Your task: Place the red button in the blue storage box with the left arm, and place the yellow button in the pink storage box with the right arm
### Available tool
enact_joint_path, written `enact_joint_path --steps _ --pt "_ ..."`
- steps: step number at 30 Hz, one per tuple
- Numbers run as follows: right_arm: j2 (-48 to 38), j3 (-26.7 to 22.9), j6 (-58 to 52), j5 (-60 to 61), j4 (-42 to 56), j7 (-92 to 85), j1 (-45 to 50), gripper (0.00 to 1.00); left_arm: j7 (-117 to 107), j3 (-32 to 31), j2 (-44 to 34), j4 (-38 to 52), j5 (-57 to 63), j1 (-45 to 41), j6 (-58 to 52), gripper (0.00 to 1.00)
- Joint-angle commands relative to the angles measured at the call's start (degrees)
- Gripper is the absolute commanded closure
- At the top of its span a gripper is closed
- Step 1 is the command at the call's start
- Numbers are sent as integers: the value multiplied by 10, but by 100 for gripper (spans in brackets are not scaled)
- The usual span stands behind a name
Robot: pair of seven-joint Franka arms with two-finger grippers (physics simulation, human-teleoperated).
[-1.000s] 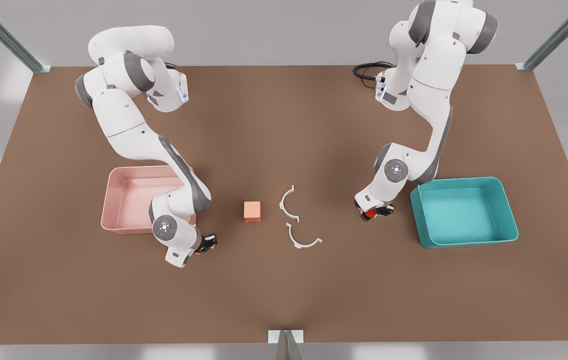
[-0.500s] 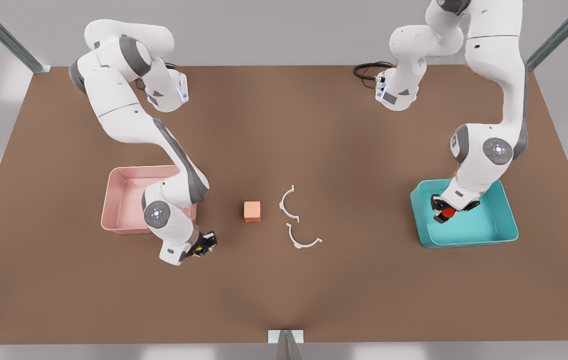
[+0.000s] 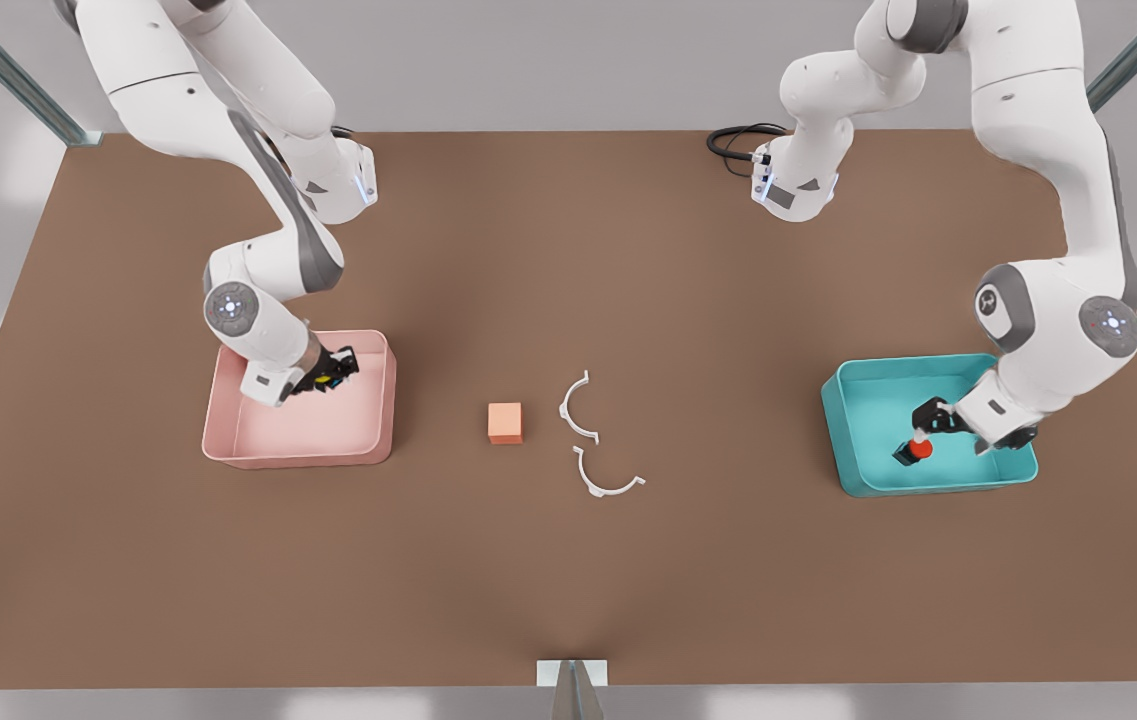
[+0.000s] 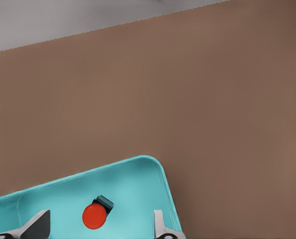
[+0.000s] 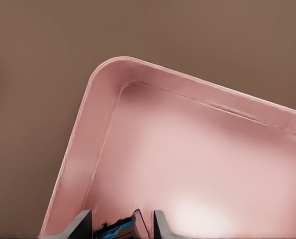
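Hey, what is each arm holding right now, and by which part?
The left end effector is open; the red button lies free in the blue storage box. The right end effector grips the yellow button by its base.

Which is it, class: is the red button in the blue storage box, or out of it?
In. The red button lies on the blue storage box's floor, free between the left gripper's open fingers.

shallow pale pink plastic tray looks smooth with a soft sheen; teal-blue plastic tray same deal; flat brown tabletop is totally matt
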Motion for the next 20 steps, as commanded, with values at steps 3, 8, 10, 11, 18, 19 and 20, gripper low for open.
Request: enact_joint_path --steps 3,8,10,11,18,19,20 --pt "0 2 14 -5 14 13 3 0 -177 -2 -9 166 1 -19 -278 0" --pt "-21 -237 -221 1 294 21 261 0 -217 16 -77 149 1 -71 -300 0" --pt "-79 -384 -289 36 323 21 351 0 -216 15 -73 151 2 -69 -301 0" --pt "-79 -411 -397 42 381 32 352 0 -218 16 -59 159 3 -69 -301 0" --pt "-62 -416 -355 50 378 48 354 0 -217 16 -46 161 3 -68 -304 0" --pt "-62 -412 -355 50 380 46 356 0 -217 16 -46 161 3 -68 -304 0" --pt "-62 -412 -363 49 381 46 357 0 -218 16 -46 161 3 -68 -304 0"
